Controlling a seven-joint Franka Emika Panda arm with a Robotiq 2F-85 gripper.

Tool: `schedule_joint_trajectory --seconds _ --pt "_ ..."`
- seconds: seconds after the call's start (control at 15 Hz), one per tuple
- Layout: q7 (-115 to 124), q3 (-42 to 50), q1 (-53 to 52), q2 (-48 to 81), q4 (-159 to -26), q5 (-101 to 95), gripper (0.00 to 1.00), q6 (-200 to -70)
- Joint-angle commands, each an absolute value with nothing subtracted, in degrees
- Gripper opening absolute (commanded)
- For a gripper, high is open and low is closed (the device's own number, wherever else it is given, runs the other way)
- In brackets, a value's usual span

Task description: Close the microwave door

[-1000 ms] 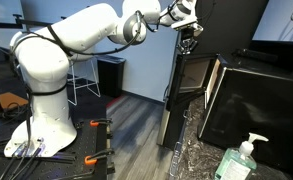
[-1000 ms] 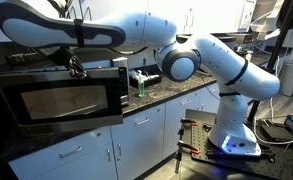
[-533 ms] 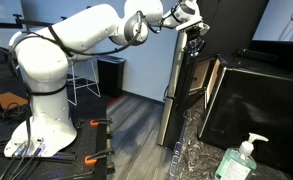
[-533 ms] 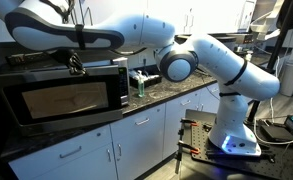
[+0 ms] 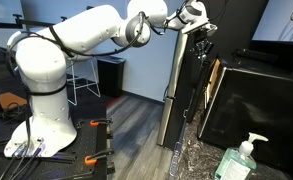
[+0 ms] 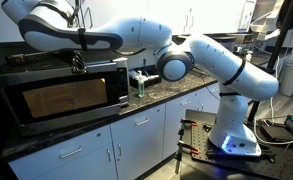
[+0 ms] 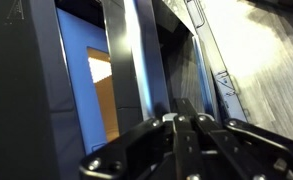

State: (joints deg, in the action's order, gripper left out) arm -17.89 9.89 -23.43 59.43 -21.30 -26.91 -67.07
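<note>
One flat black glossy-windowed microwave door (image 6: pixel 61 100) has swung nearer the large black boxy microwave (image 5: pixel 256 100) than before; gripper (image 5: pixel 199 47) sits at its top edge, finger opening indiscernible.

Grey plank floor (image 5: pixel 131 120), blue-grey wall (image 5: pixel 146 68); white cabinets (image 6: pixel 136 135) under a dark speckled countertop (image 6: pixel 181 92)

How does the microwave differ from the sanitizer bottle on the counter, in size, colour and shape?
The microwave is a large black box; the sanitizer bottle is small and pale green. The microwave has flat glossy faces; the bottle is slim and upright, with a white pump on top. Both stand on the speckled counter.
</note>
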Motion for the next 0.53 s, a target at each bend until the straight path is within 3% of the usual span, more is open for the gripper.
schedule_joint_trajectory --seconds 0.0,0.47 --pt "-17.9 11.4 -23.0 58.0 -22.3 -27.4 0.0 -67.4" --pt "-19.5 11.4 -19.7 57.4 -22.4 -26.7 0.0 -67.8"
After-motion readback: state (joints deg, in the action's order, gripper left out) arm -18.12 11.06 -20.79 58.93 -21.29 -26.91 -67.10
